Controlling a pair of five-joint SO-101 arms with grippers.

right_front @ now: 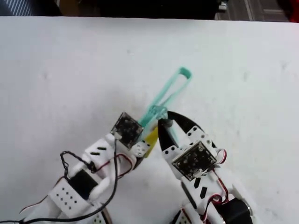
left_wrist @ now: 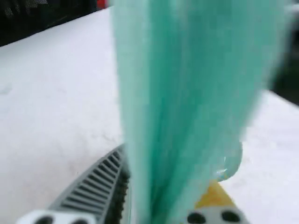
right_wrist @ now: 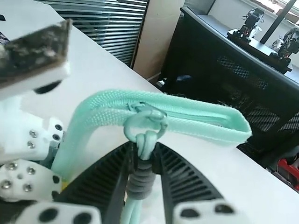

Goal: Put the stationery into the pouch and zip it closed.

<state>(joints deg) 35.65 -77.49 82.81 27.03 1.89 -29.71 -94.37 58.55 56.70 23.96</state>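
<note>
left jaws: clamped on pouch (right_front: 158, 110), seemingly | right jaws: pinching zipper pull (right_wrist: 143, 140)

Pouch (right_front: 168, 93) over table (right_front: 70, 70), near end in left claw (right_front: 147, 130), zipper pull (right_wrist: 145, 123) in right claw (right_front: 166, 123)

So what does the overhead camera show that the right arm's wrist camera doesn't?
Overhead: the left arm and right arm from above, the pouch held between them, over the table. Right wrist: the zipper pull pinched in the right gripper, with blinds and a dark partition behind. Both: the pouch, the table, the left arm's camera board.
</note>
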